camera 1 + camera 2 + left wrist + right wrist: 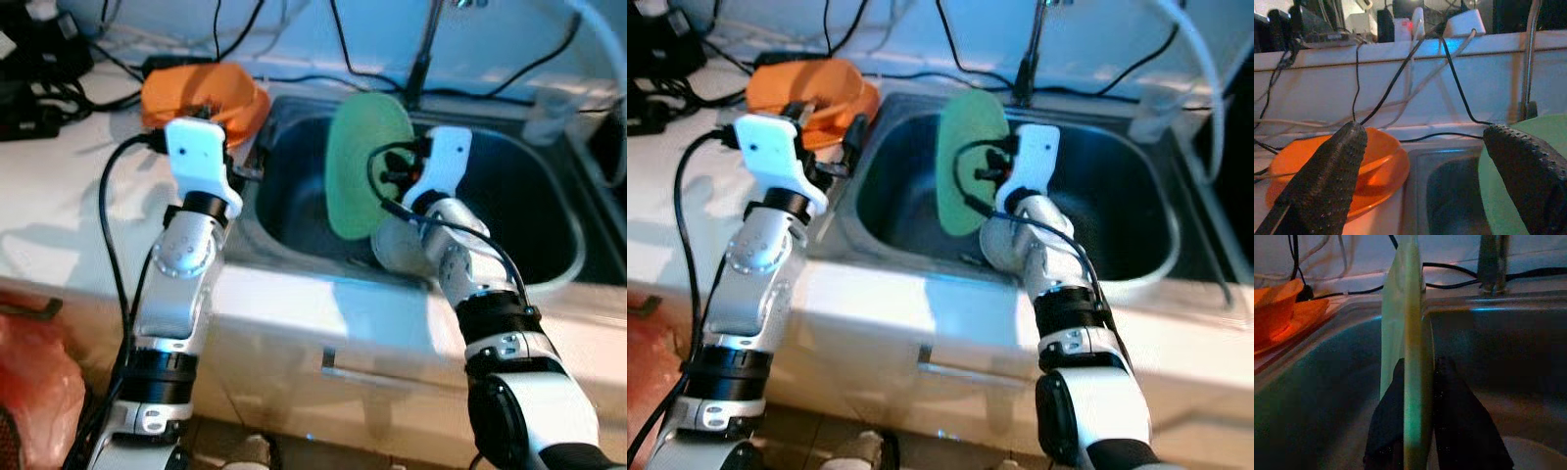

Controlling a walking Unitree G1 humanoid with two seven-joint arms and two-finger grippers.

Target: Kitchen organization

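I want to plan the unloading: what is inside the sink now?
The green plate stands on edge over the sink, clamped by the right gripper. A pale dish lies low inside. The plate and arm cover part of the bottom.

Green plate [364, 164] stands on edge over the sink [549, 211].

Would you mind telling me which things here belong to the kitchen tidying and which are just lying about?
Part of the job:
- green plate, held on edge over the sink by the right hand
- orange dishes on the counter beside the sink
- left hand, open near the orange dishes

Lying about:
- black cables along the wall
- faucet
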